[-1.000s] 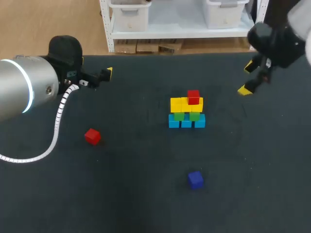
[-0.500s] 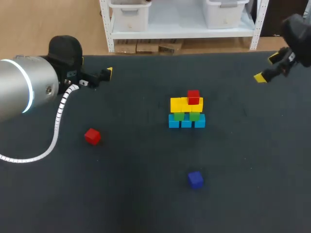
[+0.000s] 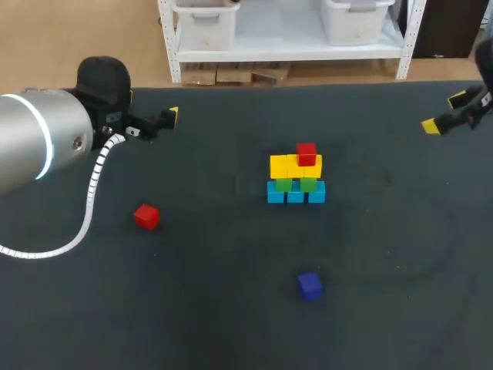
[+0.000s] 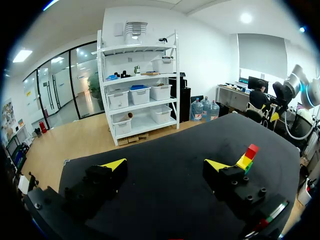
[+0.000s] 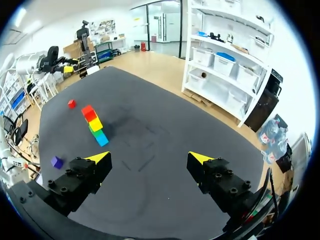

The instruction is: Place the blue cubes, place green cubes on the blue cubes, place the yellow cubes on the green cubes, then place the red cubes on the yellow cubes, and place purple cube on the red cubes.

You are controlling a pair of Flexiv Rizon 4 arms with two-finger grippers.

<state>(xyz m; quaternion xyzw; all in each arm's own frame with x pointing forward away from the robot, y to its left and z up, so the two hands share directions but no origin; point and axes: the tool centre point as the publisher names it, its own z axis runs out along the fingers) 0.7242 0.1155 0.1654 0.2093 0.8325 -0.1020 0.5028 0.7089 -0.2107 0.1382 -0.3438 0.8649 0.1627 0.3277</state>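
head and wrist views of a dark table (image 3: 231, 331) with a partly built cube stack (image 3: 296, 177) near its middle. three blue cubes (image 3: 296, 195) sit side by side on the table surface. two green cubes (image 3: 284, 185) rest on them, a row of yellow cubes (image 3: 282, 166) rests on the green, and one red cube (image 3: 306, 154) sits on the yellow row toward its right end. a second, loose red cube (image 3: 146, 216) lies on the table well to the left of the stack. the purple cube (image 3: 310, 285) lies alone on the robot's side of the stack, well apart from it. the left gripper (image 4: 165, 165) hangs over the far left part of the table, fingers spread wide with nothing between them; the stack shows ahead of it, beyond one finger. the right gripper (image 5: 149, 157) hangs at the table's far right edge, likewise spread and empty, well apart from every cube; the stack, the loose red cube and the purple cube all lie ahead of it, off to one side.
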